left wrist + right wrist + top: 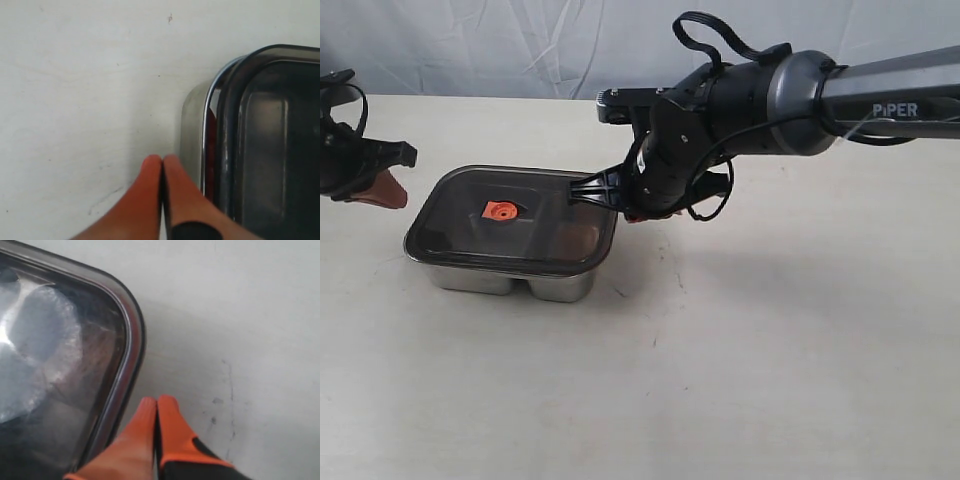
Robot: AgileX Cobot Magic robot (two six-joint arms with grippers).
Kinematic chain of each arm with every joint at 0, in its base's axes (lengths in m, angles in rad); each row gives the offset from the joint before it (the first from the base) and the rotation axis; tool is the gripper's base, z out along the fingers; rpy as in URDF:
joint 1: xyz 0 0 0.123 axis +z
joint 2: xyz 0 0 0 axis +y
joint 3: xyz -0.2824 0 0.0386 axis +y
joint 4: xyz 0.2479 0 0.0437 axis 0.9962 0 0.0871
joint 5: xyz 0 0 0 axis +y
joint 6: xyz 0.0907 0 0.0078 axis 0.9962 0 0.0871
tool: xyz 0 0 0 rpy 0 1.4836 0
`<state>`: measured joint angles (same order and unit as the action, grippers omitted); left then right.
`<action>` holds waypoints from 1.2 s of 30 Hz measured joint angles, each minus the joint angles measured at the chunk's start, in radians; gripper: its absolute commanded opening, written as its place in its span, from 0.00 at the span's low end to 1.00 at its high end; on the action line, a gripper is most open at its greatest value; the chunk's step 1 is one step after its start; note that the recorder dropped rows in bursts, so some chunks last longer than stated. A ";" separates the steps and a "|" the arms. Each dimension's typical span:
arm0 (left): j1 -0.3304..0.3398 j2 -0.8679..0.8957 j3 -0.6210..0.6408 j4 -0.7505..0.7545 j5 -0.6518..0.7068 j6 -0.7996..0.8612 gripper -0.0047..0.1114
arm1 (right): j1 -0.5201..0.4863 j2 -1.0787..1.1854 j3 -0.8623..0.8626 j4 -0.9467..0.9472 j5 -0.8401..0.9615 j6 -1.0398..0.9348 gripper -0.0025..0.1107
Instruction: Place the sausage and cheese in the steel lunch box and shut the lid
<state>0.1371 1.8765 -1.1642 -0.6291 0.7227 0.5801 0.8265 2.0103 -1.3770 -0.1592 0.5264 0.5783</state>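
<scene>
The lid (510, 215) is lying on top of the steel lunch box (510, 282), and its orange valve (501, 210) is facing up. Under the dark lid the sausage and the cheese are not showing clearly, so I cannot tell where they are. The right jaws are pressed together and holding nothing. They are hovering just beside one corner of the lid, at the short end of the lunch box. I cannot tell if they are touching it. The left jaws are pressed together too, and they are waiting near the opposite short end. The long axis of the lunch box is running from one arm to the other. I am judging that the right arm is nearer for pressing the lid down.
</scene>
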 measured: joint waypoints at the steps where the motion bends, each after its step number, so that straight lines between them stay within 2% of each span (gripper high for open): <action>1: 0.000 0.000 0.000 0.000 -0.002 0.000 0.04 | 0.000 0.000 0.000 0.007 0.000 -0.003 0.01; 22: 0.000 0.000 0.000 0.000 -0.010 0.000 0.04 | 0.032 0.000 0.000 0.037 -0.002 -0.037 0.01; 24: 0.000 0.000 0.000 0.000 -0.010 0.000 0.04 | 0.032 0.000 0.000 -0.027 0.056 -0.001 0.01; 27: 0.000 -0.026 -0.008 0.000 -0.002 0.002 0.04 | 0.028 -0.013 0.000 -0.285 0.191 0.185 0.01; 29: 0.000 -0.051 -0.031 -0.011 0.040 0.007 0.04 | 0.024 -0.047 -0.009 -0.342 0.197 0.210 0.01; 32: -0.003 -0.063 -0.053 -0.114 0.131 0.093 0.04 | 0.024 -0.077 -0.093 -0.213 0.189 0.085 0.01; 34: -0.019 -0.063 -0.055 -0.137 0.147 0.118 0.04 | 0.024 -0.079 -0.136 -0.071 0.170 -0.036 0.01; 36: -0.025 -0.063 -0.055 -0.139 0.151 0.125 0.04 | 0.024 -0.079 -0.148 -0.018 0.163 -0.075 0.01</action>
<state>0.1116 1.8137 -1.2190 -0.7681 0.8736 0.7053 0.8504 1.9309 -1.5250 -0.1775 0.6895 0.5038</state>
